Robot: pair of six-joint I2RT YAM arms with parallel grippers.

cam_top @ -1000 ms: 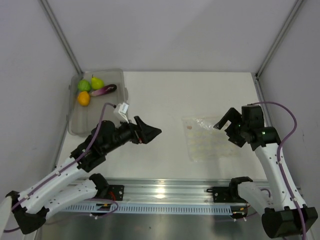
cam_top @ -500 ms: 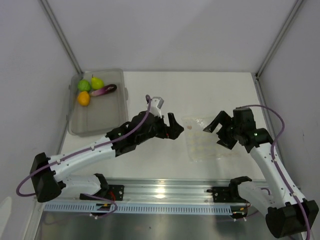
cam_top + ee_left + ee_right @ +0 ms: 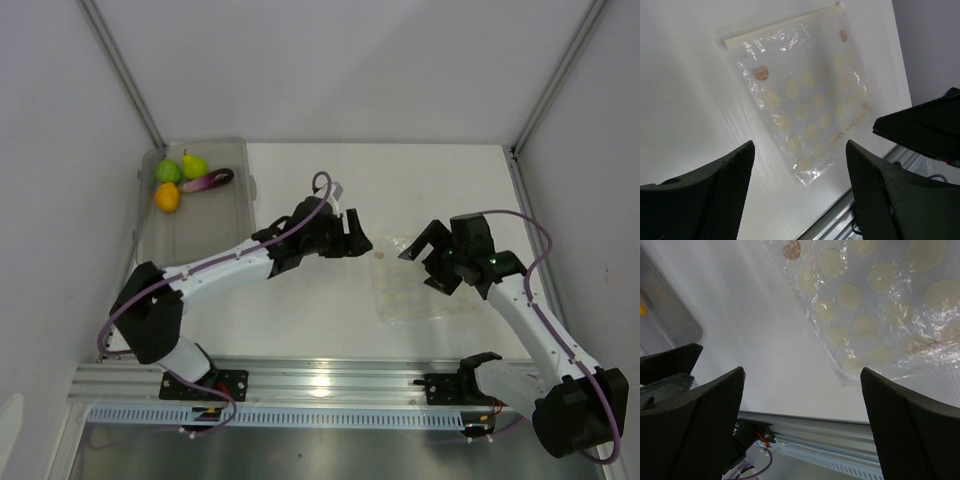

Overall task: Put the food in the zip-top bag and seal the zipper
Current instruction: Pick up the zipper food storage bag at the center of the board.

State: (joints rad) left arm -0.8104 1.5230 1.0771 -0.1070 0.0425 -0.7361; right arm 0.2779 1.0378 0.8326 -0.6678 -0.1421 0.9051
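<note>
Hovering well above the bag, which lies flat on the worktop, both arms seem to be at the very first step: getting hold of the bag so its mouth can be opened. The left end effector is spread wide at the bag's left edge, near the red dot. The right end effector is even wider over the bag's right half, and neither holds anything. All the food is well apart in the grey bin at the far left: green fruit, pear, orange fruit and eggplant. Next, I judge, one end effector must pinch a single thin layer at the zipper strip and lift it. Whether that mouth is already parted I cannot tell.
</note>
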